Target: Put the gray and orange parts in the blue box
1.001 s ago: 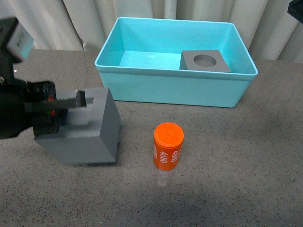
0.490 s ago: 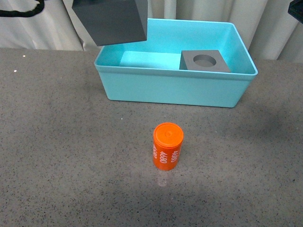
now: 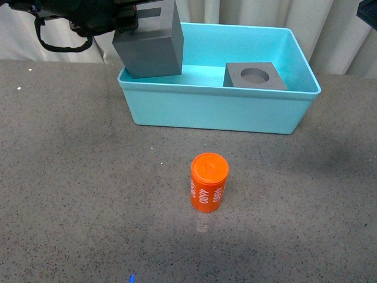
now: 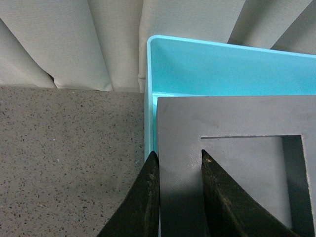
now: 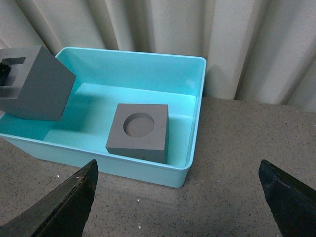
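Observation:
My left gripper (image 3: 138,17) is shut on the gray cube with the square recess (image 3: 150,44) and holds it tilted over the blue box's (image 3: 218,112) left end. In the left wrist view the fingers (image 4: 148,192) pinch the cube's wall (image 4: 237,118) beside the recess, above the box's rim (image 4: 148,98). The gray cube with the round recess (image 3: 254,75) lies inside the box at its right side; it also shows in the right wrist view (image 5: 139,131). The orange cylinder (image 3: 209,181) stands upright on the table in front of the box. My right gripper (image 5: 177,197) is open and empty above the table near the box's right front corner.
Pale curtains (image 3: 235,12) hang right behind the box. The table (image 3: 76,194) is a dark speckled gray surface. The held cube shows in the right wrist view (image 5: 34,84) over the box's left part.
The left gripper lifted the square-recess cube from the table at the left up and across to the box's left end, then lowered it slightly. The orange cylinder and the other cube stayed put.

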### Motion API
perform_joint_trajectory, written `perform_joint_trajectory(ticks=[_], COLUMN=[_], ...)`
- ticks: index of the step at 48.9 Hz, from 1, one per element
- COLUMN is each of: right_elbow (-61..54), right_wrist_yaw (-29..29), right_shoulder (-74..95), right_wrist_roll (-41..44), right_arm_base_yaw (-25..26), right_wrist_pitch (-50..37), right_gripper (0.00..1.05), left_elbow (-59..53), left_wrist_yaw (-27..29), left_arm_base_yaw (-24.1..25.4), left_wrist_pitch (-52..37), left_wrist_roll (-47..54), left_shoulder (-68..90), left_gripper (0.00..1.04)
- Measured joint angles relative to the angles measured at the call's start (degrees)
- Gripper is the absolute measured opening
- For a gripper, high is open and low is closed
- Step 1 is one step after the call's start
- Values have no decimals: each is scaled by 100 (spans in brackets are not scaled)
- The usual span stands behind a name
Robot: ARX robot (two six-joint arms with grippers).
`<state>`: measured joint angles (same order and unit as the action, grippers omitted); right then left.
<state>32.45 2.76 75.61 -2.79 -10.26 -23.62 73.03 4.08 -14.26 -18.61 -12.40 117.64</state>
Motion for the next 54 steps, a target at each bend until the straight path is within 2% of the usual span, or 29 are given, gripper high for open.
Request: perform_joint_trajectory(ticks=[24,42,54], right_elbow=[0,0,0], right_wrist_yaw=[-4,-4,-4], right_shoulder=[0,0,0], right_wrist_roll=[0,0,0], right_arm_base_yaw=[0,0,0], right_wrist_pitch=[0,0,0], right_gripper=[95,95,95], left_elbow=[317,601,411], left_wrist_yaw=[17,490,522], left_arm_base_yaw=[-315,-317,-356], left_wrist_pitch=[315,704,505], left_wrist_roll=[-11,-50,-142], left_shoulder=[442,813,586], left_gripper=[18,18,64])
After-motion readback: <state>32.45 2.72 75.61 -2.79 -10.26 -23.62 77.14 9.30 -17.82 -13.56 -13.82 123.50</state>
